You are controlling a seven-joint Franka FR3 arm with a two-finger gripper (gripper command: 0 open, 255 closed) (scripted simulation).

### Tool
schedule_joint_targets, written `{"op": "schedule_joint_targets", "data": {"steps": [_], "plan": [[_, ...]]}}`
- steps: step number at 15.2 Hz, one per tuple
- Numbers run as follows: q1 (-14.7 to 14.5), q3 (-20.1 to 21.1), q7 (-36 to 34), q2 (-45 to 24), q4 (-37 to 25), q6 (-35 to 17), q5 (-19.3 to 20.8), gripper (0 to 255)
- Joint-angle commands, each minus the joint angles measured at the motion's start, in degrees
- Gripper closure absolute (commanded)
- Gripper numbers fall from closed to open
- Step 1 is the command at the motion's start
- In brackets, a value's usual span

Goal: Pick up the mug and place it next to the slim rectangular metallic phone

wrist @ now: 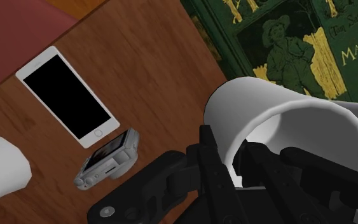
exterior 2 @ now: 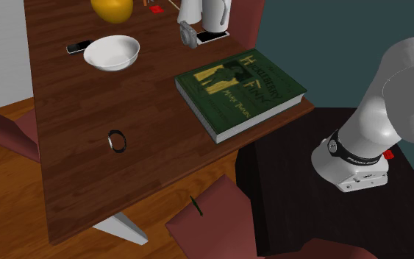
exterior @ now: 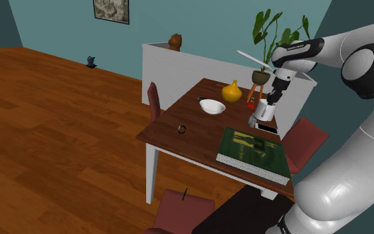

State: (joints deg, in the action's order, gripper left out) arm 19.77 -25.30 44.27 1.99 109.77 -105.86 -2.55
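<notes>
A white mug (wrist: 298, 124) hangs tilted in my gripper (wrist: 231, 154), whose black fingers are shut on its rim, one inside and one outside. In the shoulder view the mug (exterior: 264, 110) is at the table's far right, under the gripper (exterior: 270, 100). A slim silver phone with a black screen (wrist: 68, 95) lies flat on the dark wooden table just on the near side of the mug. I see the same phone (exterior: 266, 127) below the mug, and the phone (exterior 2: 214, 34) beside the mug's base (exterior 2: 211, 11). I cannot tell whether the mug touches the table.
A small grey gadget (wrist: 107, 159) lies beside the phone. A big green book (exterior: 254, 152) takes up the table's near right. A white bowl (exterior: 212, 106), a yellow gourd (exterior: 232, 92), a dark phone (exterior 2: 78, 46) and a ring (exterior: 182, 129) lie farther left. Red chairs (exterior: 305, 139) ring the table.
</notes>
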Motion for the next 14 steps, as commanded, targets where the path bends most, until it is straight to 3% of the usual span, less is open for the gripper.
{"op": "schedule_joint_targets", "data": {"steps": [1, 14], "plan": [[0.0, -0.1, 0.3, -0.4, 1.1, -1.5, -0.2, 255], [0.2, -0.2, 1.8, -3.2, 8.3, -11.1, -1.7, 255]]}}
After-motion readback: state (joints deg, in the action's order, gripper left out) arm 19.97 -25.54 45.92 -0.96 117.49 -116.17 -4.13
